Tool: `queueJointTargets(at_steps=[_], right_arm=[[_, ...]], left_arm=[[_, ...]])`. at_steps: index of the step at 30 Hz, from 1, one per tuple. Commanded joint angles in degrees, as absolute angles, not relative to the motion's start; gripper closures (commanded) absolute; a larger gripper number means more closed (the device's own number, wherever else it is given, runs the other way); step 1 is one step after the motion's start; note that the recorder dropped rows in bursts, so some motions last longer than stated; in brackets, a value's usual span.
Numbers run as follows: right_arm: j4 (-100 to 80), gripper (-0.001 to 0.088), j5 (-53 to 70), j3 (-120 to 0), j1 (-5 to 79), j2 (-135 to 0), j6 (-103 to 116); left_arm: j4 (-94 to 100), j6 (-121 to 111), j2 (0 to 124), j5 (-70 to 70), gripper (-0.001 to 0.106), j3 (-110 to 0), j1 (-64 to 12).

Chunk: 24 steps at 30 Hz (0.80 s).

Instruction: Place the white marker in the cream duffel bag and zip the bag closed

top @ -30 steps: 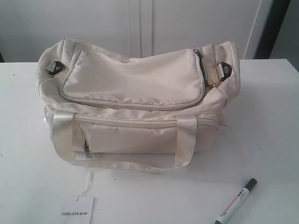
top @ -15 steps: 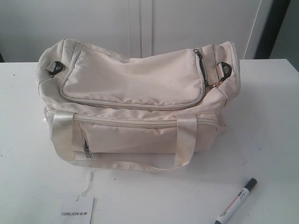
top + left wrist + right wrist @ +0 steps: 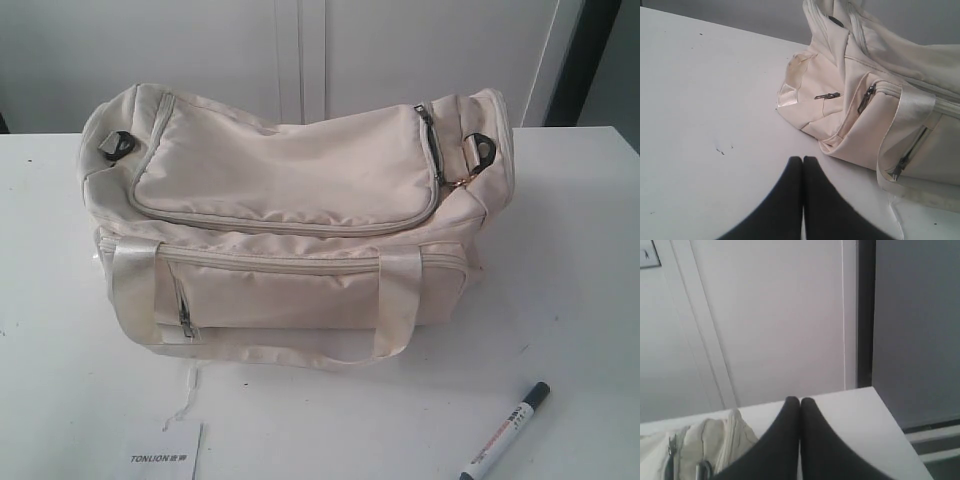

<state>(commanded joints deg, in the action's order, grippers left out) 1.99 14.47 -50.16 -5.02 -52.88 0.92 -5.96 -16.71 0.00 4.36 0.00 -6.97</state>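
The left fingers [image 3: 789, 192] are clenched tip to tip with nothing between them, hanging over bare bench [image 3: 705, 100] just short of one end of the cream duffel bag [image 3: 875, 70]. The right fingers [image 3: 786, 435] are likewise pressed together on nothing; past them show the bag's other end and a pale wall panel [image 3: 775, 315].

In the exterior view the bag fills the middle of the frame, standing on the white bench, its top flap [image 3: 285, 170] lying flat and its zipped front pocket [image 3: 280, 295] facing the camera. A shiny strap handle [image 3: 400, 295] droops over that front side, and a dark ring [image 3: 485, 148] sits at the bag's upper right end.

The white marker [image 3: 508, 432] lies on the bench in the lower right of the frame, slanted, its black cap pointing up and to the right. It is outside the bag and well apart from it. A white card [image 3: 168, 458] printed "TONLION" lies at the bottom edge, left of centre.
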Motion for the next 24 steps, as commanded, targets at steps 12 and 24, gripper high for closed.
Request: queueJointTargets(at_steps=[12,24], right_arm=[[19.86,0.0868,43.04,-69.09,-5.02,-69.06,-23.16],[25.89,0.0866,52.66,-80.59,-5.02,-81.29,-25.74]], left_arm=[[-5.96,-16.71,0.00,4.36,0.105,0.00,-6.97],[-5.96,-16.71,0.00,4.47,0.105,0.00,-6.97]])
